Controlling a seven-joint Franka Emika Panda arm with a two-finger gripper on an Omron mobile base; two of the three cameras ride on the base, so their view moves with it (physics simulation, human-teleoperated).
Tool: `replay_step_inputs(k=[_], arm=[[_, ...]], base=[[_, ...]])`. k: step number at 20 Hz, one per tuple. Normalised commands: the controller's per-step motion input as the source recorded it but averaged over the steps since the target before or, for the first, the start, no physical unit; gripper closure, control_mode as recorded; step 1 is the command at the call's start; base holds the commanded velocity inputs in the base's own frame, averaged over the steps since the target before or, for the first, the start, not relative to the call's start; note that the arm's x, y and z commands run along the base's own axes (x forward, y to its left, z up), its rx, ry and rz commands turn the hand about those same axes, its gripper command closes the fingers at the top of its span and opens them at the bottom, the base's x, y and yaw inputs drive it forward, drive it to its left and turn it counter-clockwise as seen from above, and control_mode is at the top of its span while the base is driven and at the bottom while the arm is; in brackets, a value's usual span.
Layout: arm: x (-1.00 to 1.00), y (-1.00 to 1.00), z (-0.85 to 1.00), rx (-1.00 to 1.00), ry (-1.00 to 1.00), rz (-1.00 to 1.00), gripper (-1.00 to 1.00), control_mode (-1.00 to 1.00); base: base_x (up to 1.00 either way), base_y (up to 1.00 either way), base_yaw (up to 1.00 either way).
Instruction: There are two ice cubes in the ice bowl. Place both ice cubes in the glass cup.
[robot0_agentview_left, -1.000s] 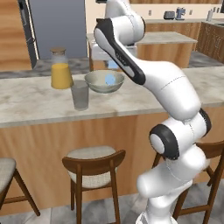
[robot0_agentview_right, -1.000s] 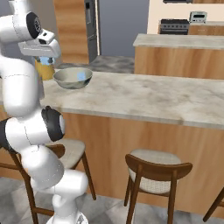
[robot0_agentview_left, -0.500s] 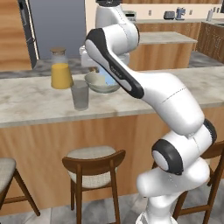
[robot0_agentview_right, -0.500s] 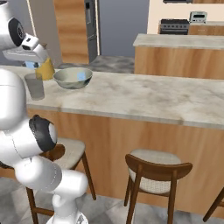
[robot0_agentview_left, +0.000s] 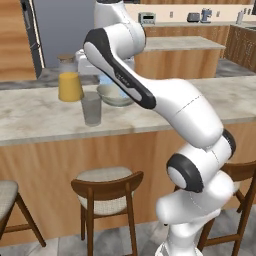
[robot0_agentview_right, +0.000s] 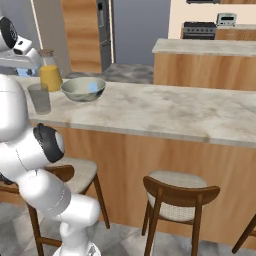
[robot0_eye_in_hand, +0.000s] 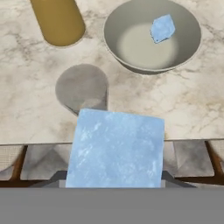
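A large light-blue ice cube (robot0_eye_in_hand: 116, 148) sits at the bottom of the hand view, and my gripper (robot0_eye_in_hand: 114, 177) is shut on it; the cube hides the fingertips. Just beyond it stands the glass cup (robot0_eye_in_hand: 82, 89), seen from above, so the held cube hangs above the counter near the cup's front side. Further on, the ice bowl (robot0_eye_in_hand: 114, 49) holds another ice cube (robot0_eye_in_hand: 162, 29) against its far wall. In the base views, the glass cup (robot0_agentview_left: 92, 108) (robot0_agentview_right: 39, 98) stands in front of the ice bowl (robot0_agentview_left: 115, 95) (robot0_agentview_right: 82, 89), toward the jar side.
A lidded jar of orange juice (robot0_agentview_left: 70, 80) (robot0_agentview_right: 50, 72) (robot0_eye_in_hand: 57, 19) stands just behind the cup. The marble counter (robot0_agentview_right: 165, 112) runs off to the right. Wooden stools (robot0_agentview_left: 106, 192) (robot0_agentview_right: 180, 197) stand below its front edge.
The arm has swung from over the bowl toward the cup, carrying one ice cube. The jaws have closed slightly tighter on it.
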Motion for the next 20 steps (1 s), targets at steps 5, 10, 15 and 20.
replay_step_inputs(k=[5,10,15,20], arm=[[0.01,0.29,-0.02,0.00,0.06,0.01,1.00,-1.00],[0.05,0.20,-0.12,0.00,0.03,0.00,1.00,-1.00],[0.03,0.04,-0.13,0.00,0.00,0.00,1.00,-1.00],[0.06,0.03,-0.29,0.00,0.00,0.00,1.00,-1.00]], base=[[0.00,0.00,0.00],[0.00,0.00,0.00],[0.00,0.00,0.00],[0.00,0.00,0.00]])
